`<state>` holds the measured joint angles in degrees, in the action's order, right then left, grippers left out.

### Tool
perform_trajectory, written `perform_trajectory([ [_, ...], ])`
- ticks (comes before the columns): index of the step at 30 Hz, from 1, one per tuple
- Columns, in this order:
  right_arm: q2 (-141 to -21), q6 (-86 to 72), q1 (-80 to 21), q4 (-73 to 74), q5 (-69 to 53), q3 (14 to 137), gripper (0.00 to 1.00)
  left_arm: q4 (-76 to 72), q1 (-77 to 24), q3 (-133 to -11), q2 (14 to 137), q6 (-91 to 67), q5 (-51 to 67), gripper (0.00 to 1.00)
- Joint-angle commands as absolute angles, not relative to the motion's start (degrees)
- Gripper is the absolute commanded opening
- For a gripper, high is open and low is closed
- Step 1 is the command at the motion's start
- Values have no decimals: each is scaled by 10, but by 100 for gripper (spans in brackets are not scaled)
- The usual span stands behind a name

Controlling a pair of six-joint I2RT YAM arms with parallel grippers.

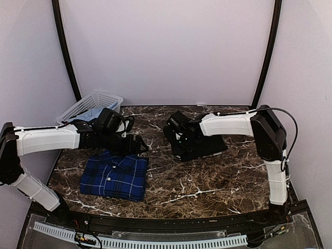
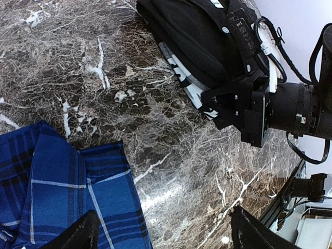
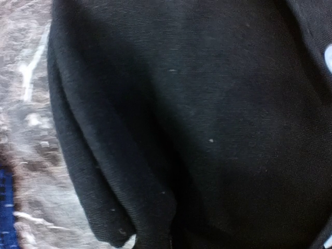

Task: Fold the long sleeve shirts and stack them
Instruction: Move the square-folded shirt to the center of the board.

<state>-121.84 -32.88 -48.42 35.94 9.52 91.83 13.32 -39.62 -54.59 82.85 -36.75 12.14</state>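
Starting at the upper left of the top view: a white lattice basket (image 1: pixel 83 106) is seen at the table's (image 1: pixel 218 181) far corner, something pale blue inside. Just below it the left gripper (image 1: pixel 136 145) is held over the far edge of the plaid shirt (image 1: pixel 114 176), jaws spread wide, nothing between them. The plaid shirt is laid folded, lower left of centre. In the left wrist view bare marble is seen between the fingertips (image 2: pixel 83 233).

Centre: a strip of marble separates the shirts.

Right of centre: the black shirt (image 1: pixel 205 148) is laid folded in a rough rectangle. The right gripper (image 1: pixel 175 136) is pressed to its left edge, jaws closed, cloth seemingly pinched. The right wrist view is filled by dark fabric (image 3: pixel 207 129).
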Motion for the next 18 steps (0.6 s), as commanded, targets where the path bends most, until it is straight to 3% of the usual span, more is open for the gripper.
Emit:
perform_trajectory([
  [1,-1192,-371,-481,307,39,906,8,126,-393,-533,794,-377,115,87],
  [6,-1207,-374,-481,283,24,942,11,127,-393,-531,794,-381,111,87],
  [9,-1218,-371,-481,274,5,961,24,127,-393,-532,795,-384,110,87],
  [13,-1204,-359,-482,254,-28,961,51,131,-393,-531,795,-385,108,87],
  [18,-1152,-354,-482,230,-41,931,58,154,-390,-533,783,-389,76,87],
])
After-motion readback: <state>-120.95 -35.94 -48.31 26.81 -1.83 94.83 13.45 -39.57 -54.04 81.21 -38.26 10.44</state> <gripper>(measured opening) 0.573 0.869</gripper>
